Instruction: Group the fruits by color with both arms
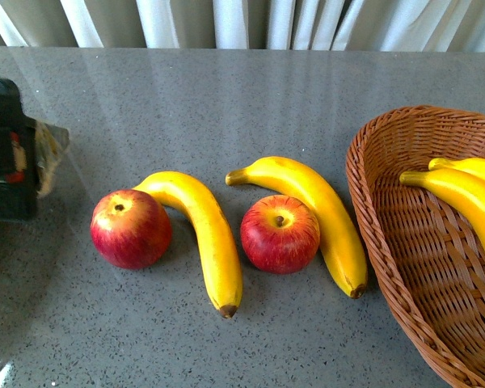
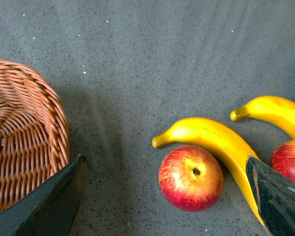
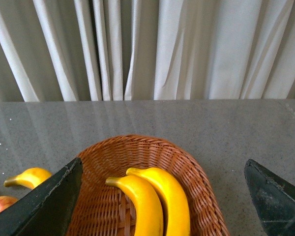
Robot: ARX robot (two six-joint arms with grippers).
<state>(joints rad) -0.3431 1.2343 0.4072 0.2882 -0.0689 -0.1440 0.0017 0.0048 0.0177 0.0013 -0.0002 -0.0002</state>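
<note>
I have bare counter (image 1: 226, 97) wide open behind the fruit and in front. The left apple (image 1: 130, 229) is free on its left side but touches the left banana (image 1: 202, 234). The right apple (image 1: 280, 234) is hemmed between both bananas, and the right banana (image 1: 315, 214) lies near the basket (image 1: 388, 226) wall.

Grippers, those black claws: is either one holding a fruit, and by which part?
Nothing is held. The left gripper is open, its fingers clear of the apple. The right gripper is open too, short of the basket and its two bananas.
</note>
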